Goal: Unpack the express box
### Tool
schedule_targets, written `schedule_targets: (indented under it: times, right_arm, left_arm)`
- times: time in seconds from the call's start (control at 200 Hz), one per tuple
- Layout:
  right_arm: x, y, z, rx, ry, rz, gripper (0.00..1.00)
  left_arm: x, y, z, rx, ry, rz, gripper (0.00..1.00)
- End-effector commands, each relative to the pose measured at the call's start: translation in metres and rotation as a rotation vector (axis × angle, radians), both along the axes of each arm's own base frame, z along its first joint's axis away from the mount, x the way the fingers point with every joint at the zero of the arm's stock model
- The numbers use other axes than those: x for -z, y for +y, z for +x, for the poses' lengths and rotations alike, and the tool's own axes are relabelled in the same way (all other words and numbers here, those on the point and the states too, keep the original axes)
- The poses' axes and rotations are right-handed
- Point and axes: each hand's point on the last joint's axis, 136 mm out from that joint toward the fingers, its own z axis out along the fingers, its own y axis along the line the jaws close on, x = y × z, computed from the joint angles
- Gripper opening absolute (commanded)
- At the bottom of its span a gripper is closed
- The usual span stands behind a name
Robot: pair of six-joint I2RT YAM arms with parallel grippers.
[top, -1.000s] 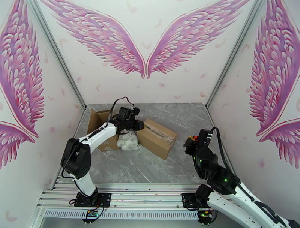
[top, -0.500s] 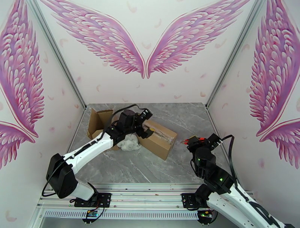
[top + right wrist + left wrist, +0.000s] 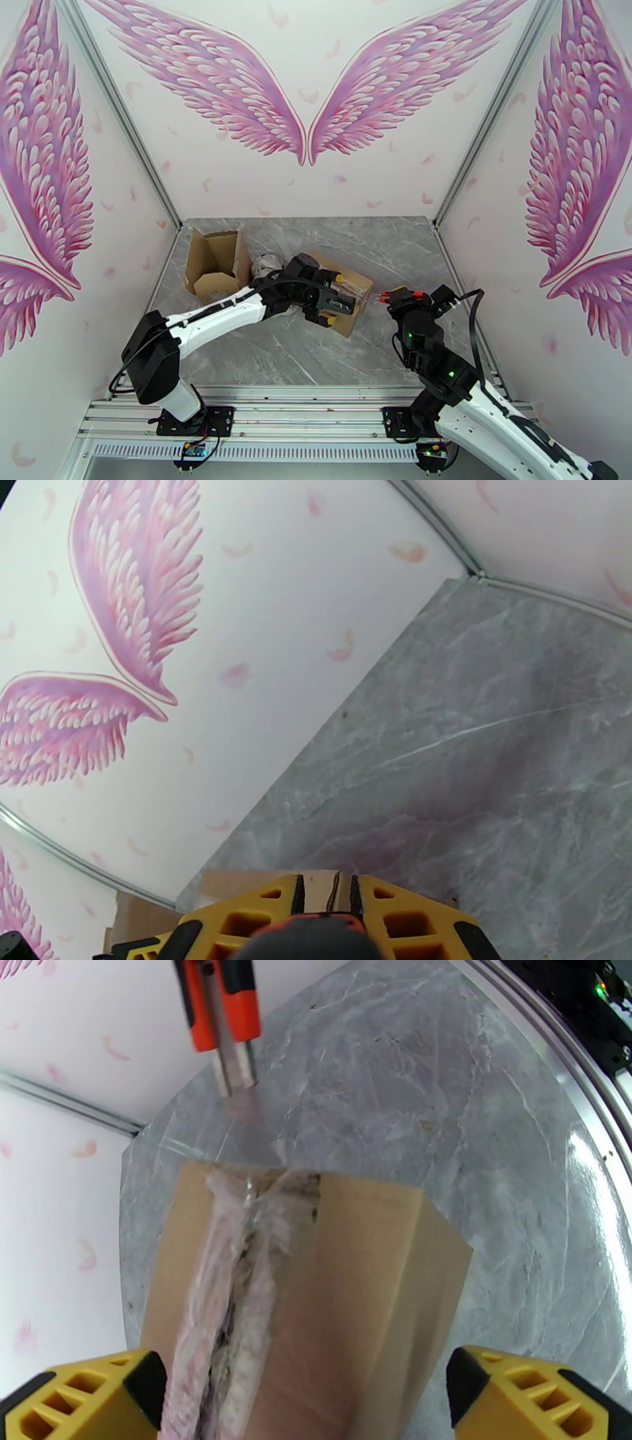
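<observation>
We see the sealed brown cardboard box (image 3: 359, 288) mid-table, with its long axis and taped seam running far-left to near-right. The left gripper (image 3: 332, 296) hangs over it with its jaws spread wide. The left wrist view adds detail: yellow fingertips (image 3: 87, 1398) sit either side of the seam, the tape is crinkled with a dark gap, and the seam points at the orange utility knife (image 3: 217, 999), whose blade is short of the box end. The right gripper (image 3: 403, 298) pinches that knife. An open brown cardboard box (image 3: 213, 264) and a crumpled white packing bag (image 3: 267, 260) sit far left. The grey marble table (image 3: 395, 245) is bare far right and near.
</observation>
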Motion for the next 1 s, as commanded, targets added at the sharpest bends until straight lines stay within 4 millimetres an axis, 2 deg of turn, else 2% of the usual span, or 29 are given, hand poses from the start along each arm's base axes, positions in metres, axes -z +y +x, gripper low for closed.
schedule_targets:
  times: [0.0,0.145,0.38,0.585,0.845,0.994]
  right_arm:
    - [-0.007,-0.006,0.004,0.042,-0.044,0.004,0.00]
    - [-0.009,-0.005,0.010,0.048,-0.067,-0.006,0.00]
    - [-0.004,-0.009,0.017,0.069,-0.073,0.001,0.00]
    - [0.001,-0.005,0.024,0.045,-0.077,0.010,0.00]
    - [0.017,0.005,0.034,-0.015,-0.043,0.059,0.00]
    - [0.019,0.009,0.034,-0.041,-0.044,0.099,0.00]
  left_arm:
    - [-0.010,-0.017,0.000,0.053,-0.048,-0.022,0.99]
    - [-0.007,-0.028,0.001,0.061,-0.050,-0.037,0.99]
    - [0.001,-0.033,0.002,0.075,-0.049,-0.021,0.99]
    - [0.006,-0.037,0.006,0.072,-0.049,-0.019,0.99]
    - [0.008,-0.042,0.011,0.068,-0.046,-0.028,0.99]
    - [0.009,-0.044,0.018,0.057,-0.032,-0.034,0.98]
